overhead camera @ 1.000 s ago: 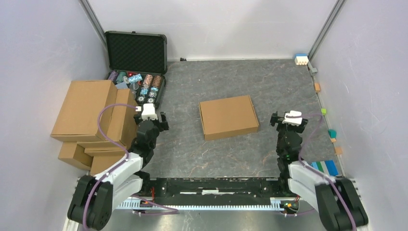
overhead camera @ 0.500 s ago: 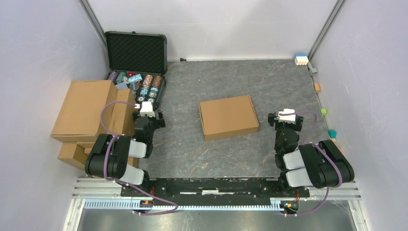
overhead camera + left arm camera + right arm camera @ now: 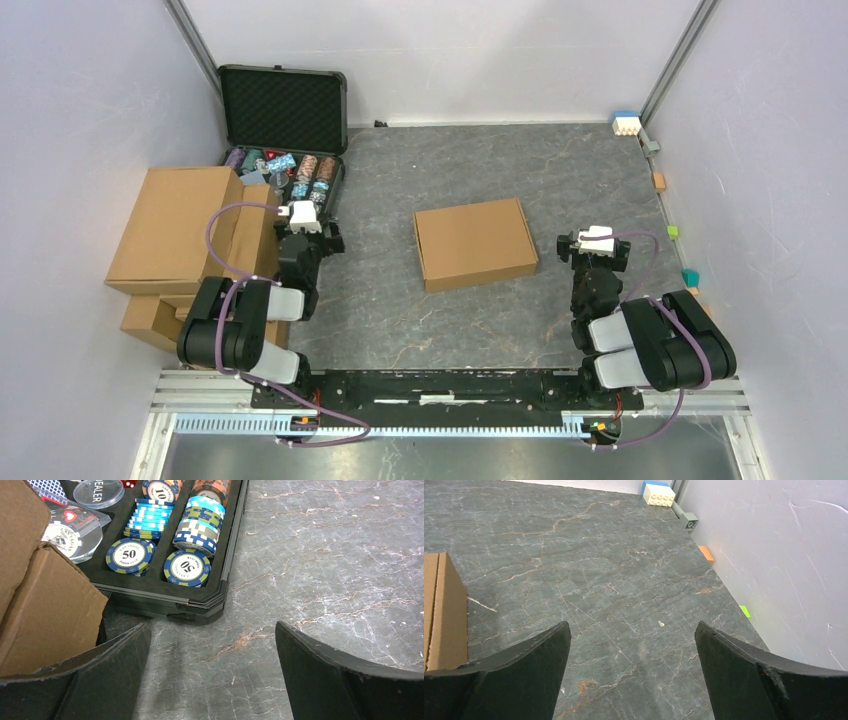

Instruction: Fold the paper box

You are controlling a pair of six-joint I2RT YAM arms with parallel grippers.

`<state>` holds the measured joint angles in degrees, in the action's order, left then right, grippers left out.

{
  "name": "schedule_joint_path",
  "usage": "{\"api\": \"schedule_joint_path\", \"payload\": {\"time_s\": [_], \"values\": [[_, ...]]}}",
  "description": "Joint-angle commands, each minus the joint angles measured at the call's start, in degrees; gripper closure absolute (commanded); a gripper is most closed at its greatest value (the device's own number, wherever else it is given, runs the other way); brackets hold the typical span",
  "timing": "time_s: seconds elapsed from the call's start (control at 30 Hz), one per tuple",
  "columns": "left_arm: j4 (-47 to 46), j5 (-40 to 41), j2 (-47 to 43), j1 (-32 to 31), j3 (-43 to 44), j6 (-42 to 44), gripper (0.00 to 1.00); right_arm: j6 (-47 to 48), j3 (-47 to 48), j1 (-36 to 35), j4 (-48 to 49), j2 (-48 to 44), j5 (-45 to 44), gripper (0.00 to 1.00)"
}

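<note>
Our left gripper (image 3: 212, 640) has two black fingers (image 3: 100, 680) spread wide, and they hold nothing. Between them we see only the grey table (image 3: 325, 580), which looks like stone with thin cracks. Our right gripper (image 3: 631, 635) is spread wide too, and it is holding nothing either. In the top view both grippers sit about halfway down the frame, one on each side, with the arms tucked back. To us that looks like a rest pose.

The paper box (image 3: 475, 243) lies in the middle of the top view, between the two grippers and well apart from both. It is plain brown cardboard, flat and shallow, a neat rectangle with the lid down. We think the folding is done, so no gripper needs to hold it.

In the upper left is a black case (image 3: 285, 105) lined with bumpy foam. Round poker chips (image 3: 187, 567) sit in it in stacks. Left of the case is a pile of bigger brown cartons (image 3: 185, 230). Small toy bricks (image 3: 626, 123) sit by the right wall.
</note>
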<state>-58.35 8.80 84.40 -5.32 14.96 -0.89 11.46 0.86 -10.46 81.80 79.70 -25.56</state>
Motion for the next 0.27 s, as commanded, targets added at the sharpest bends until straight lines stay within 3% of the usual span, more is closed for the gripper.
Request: {"api": "schedule_joint_path", "payload": {"time_s": [0.0, 0.23], "values": [[-1.63, -0.05, 0.04, 0.32, 0.69, 1.71, 0.0, 0.76, -7.44, 0.2, 3.99, -0.01, 0.51, 0.02], [-1.59, -0.09, 0.02, 0.31, 0.8, 1.7, 0.0, 0.75, -7.37, 0.2, 3.99, -0.11, 0.57, 0.02]]}}
